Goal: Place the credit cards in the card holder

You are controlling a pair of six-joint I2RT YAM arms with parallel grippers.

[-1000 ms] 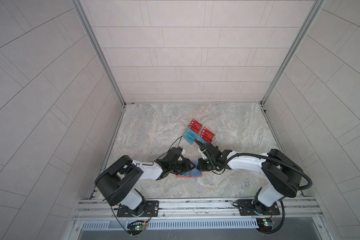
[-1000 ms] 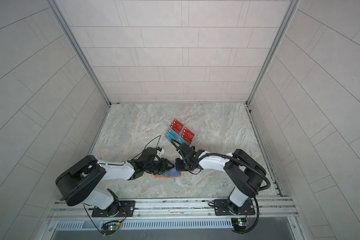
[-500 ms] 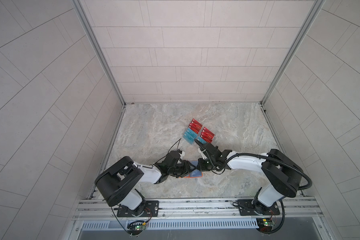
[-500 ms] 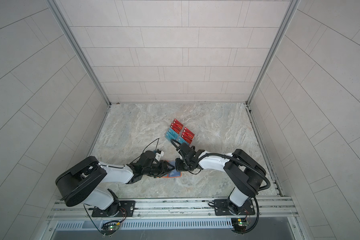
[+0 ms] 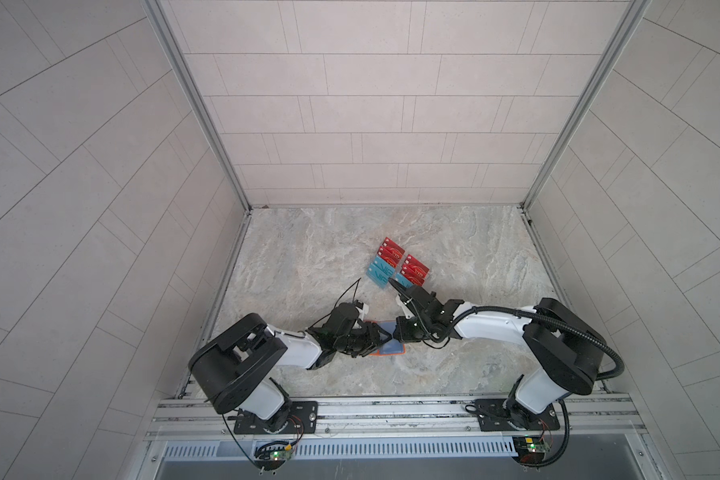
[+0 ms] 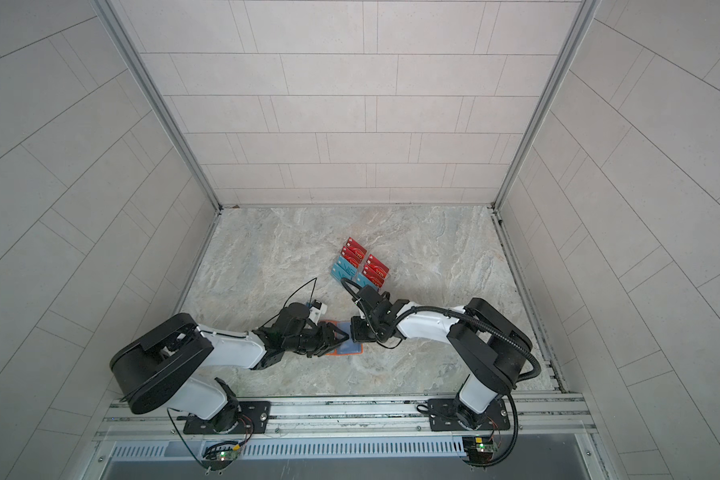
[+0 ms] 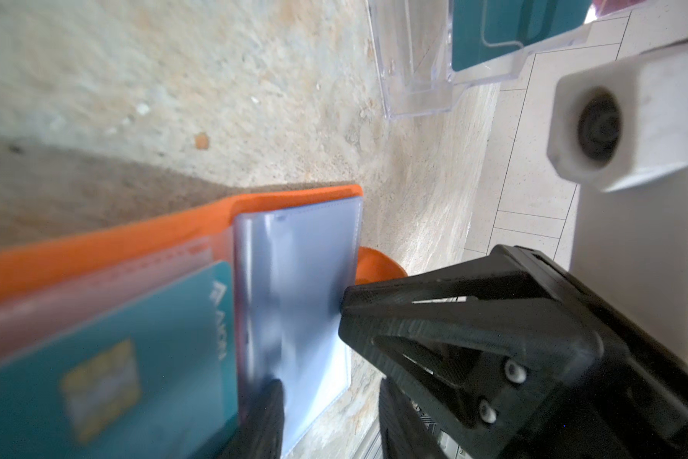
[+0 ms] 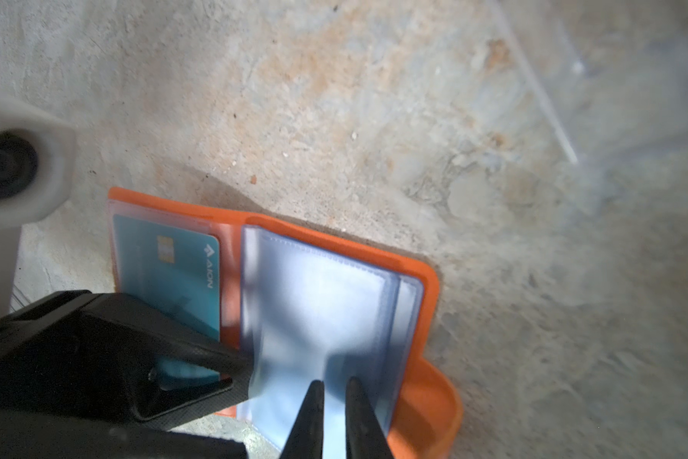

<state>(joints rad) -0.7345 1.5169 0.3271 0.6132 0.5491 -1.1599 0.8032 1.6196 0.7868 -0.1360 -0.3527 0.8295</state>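
Observation:
The orange card holder [image 5: 391,351] [image 6: 347,350] lies open on the marble floor between both arms. A teal card [image 8: 167,270] [image 7: 115,357] sits in one of its sleeves. My right gripper [image 8: 334,382] [image 5: 396,332] is pinched on a raised clear sleeve page [image 8: 318,310], its jaws a sliver apart. My left gripper [image 7: 329,383] [image 5: 385,337] is open at the sleeves' edge, with one fingertip [image 7: 268,397] resting on a page. Behind them, several more red credit cards [image 5: 392,253] and teal ones [image 5: 379,272] stand in a rack.
The clear acrylic tiered rack [image 7: 413,79] stands just beyond the right wrist. The two wrists nearly touch over the wallet; the right arm's white camera housing [image 7: 612,131] shows close by. Tiled walls ring the floor, and a metal rail [image 5: 391,409] runs along the front.
My left arm has sunk lower and reached a little further over the wallet. The right arm has hardly moved, and neither gripper's opening has changed.

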